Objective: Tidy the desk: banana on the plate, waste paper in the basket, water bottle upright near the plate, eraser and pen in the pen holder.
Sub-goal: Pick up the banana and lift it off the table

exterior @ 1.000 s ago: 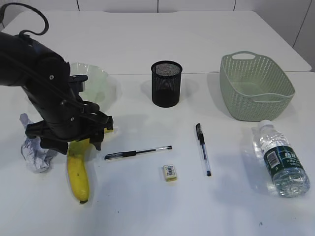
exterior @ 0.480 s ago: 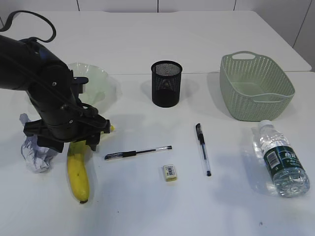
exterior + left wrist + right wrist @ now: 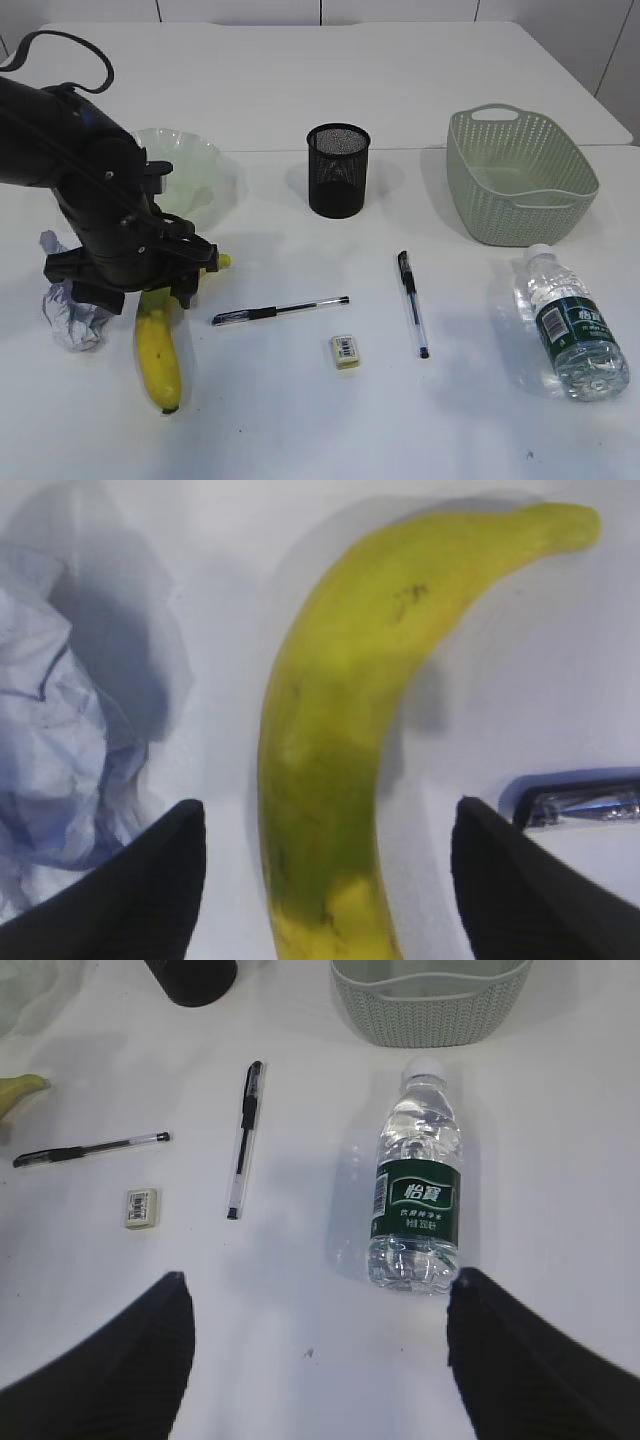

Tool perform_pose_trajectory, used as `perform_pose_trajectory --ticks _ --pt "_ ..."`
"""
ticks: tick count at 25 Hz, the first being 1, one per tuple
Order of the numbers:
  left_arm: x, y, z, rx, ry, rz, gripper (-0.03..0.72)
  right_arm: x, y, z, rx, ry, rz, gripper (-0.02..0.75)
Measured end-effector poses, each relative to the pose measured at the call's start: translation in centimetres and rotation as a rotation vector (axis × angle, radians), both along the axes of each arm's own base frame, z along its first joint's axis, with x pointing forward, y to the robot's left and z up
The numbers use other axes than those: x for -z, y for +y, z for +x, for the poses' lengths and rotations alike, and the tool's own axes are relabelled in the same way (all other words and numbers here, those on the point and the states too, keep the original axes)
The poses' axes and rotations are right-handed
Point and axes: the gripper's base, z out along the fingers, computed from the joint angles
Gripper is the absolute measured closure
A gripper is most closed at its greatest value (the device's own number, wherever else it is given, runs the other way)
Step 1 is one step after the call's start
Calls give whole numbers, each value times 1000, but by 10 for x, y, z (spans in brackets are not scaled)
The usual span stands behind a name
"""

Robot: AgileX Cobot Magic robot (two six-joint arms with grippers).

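Observation:
A yellow banana lies on the white table at the front left. My left gripper is open and straddles the banana, one finger on each side, not touching it. The crumpled waste paper lies just left of it and shows in the left wrist view. The pale green plate is behind my left arm. My right gripper is open and empty above the table, near the base of the lying water bottle. The bottle also shows in the exterior view.
A black mesh pen holder stands mid-table. A green basket is at the back right. Two pens and a small eraser lie in the middle. The right wrist view shows them too: pens and eraser.
My left arm has shifted slightly left and down over the banana. The banana and the other things have not moved.

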Motion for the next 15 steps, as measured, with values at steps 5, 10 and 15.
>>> perform_pose_trajectory --ticks 5,10,15 --pt "0 3 3 2 -13 2 148 0 0 0 0 0 0 151" --pt "5 2 5 11 -16 5 148 0 0 0 0 0 0 151" --pt "12 1 6 14 -9 5 148 0 0 0 0 0 0 151"
